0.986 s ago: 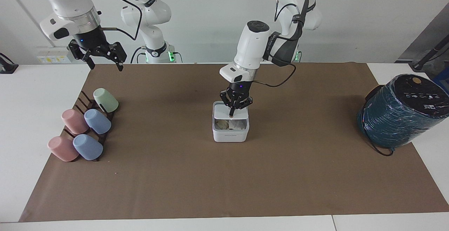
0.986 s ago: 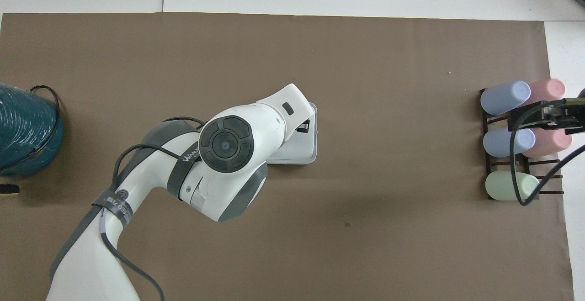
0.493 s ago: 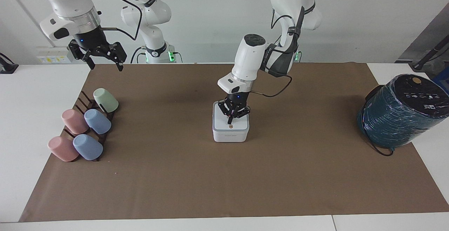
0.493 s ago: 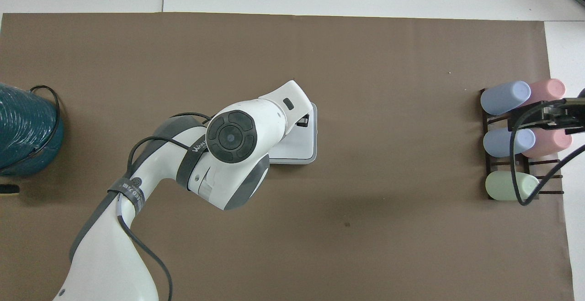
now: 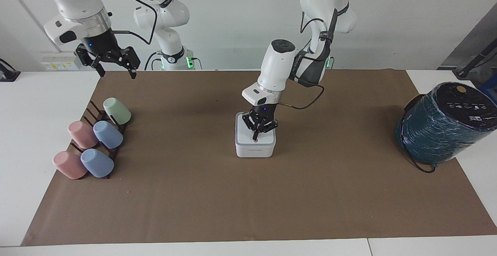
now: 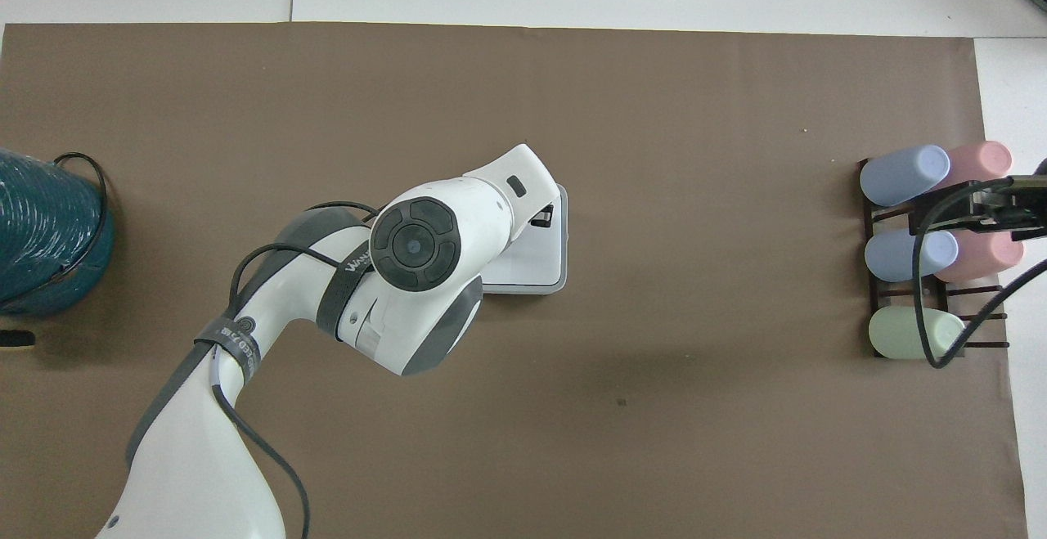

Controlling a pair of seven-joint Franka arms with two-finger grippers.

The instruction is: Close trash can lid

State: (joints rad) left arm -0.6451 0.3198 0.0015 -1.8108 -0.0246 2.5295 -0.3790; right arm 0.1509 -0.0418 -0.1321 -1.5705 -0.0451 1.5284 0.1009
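Observation:
The small white trash can (image 5: 254,151) stands in the middle of the brown mat. Its lid (image 5: 246,133) lies flat on top of it, the face with the brownish dot up. My left gripper (image 5: 255,137) is shut, points down at a slant, and its tips rest on the lid at the dot. In the overhead view my left arm covers most of the trash can (image 6: 546,265), and only a bit of the left gripper (image 6: 541,219) shows. My right gripper (image 5: 116,72) is open and empty, waiting in the air over the cup rack.
A dark rack with several pastel cups (image 5: 93,139) lies at the right arm's end of the table; it also shows in the overhead view (image 6: 924,253). A big teal-wrapped cylinder (image 5: 442,124) with a black top stands at the left arm's end.
The lid went from half open, with the can's contents showing, to flat on the can. My left gripper came down with it and stays on the lid. The right arm has not moved.

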